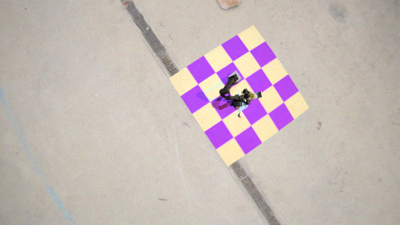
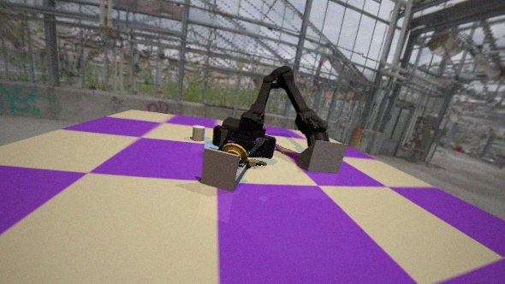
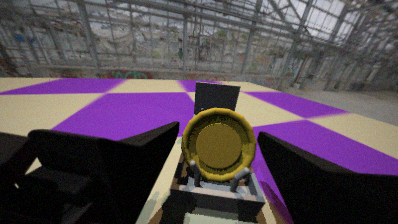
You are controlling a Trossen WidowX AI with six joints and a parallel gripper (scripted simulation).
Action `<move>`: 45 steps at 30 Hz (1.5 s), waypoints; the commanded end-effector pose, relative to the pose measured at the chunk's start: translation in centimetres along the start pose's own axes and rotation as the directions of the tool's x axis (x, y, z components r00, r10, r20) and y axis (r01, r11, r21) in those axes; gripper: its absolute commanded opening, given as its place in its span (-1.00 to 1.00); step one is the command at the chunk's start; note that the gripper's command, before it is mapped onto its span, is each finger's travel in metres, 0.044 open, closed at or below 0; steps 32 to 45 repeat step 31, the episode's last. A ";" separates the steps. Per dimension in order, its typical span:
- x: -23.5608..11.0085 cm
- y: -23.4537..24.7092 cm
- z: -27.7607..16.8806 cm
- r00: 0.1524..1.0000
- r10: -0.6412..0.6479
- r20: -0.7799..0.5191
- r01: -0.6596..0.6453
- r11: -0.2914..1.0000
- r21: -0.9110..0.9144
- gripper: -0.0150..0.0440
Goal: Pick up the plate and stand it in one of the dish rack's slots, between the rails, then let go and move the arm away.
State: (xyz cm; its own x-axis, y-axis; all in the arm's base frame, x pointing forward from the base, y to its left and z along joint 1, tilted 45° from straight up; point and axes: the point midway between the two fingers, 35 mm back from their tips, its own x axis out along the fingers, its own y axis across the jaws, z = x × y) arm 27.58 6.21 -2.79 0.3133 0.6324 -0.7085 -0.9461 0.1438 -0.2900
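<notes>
The yellow plate (image 3: 219, 145) (image 2: 234, 150) stands upright in the dish rack (image 3: 220, 192), between two short grey rail posts at its lower edge. The rack's dark end panel (image 3: 216, 97) rises behind the plate; in the exterior view that panel (image 2: 220, 168) is the grey slab in front. My gripper (image 3: 218, 130) (image 2: 239, 147) is open, one black finger on each side of the plate's rim with a thin gap showing at both. In the overhead view the arm (image 1: 234, 96) reaches over the rack, and the plate is only a small yellow spot (image 1: 251, 96).
The arm's grey base block (image 2: 322, 156) (image 1: 234, 75) stands to the right of the rack. A small beige cylinder (image 2: 198, 133) stands behind the rack to the left. All sit on a purple and cream checkered floor (image 1: 285, 88).
</notes>
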 end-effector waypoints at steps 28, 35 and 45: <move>-0.4 0.8 12.4 0.974 0.102 -0.204 -0.045 0.963 0.267 0.86; -0.5 1.2 12.6 0.955 0.127 -0.269 -0.030 0.942 0.335 0.86; -0.5 1.2 12.6 0.955 0.127 -0.269 -0.030 0.942 0.335 0.86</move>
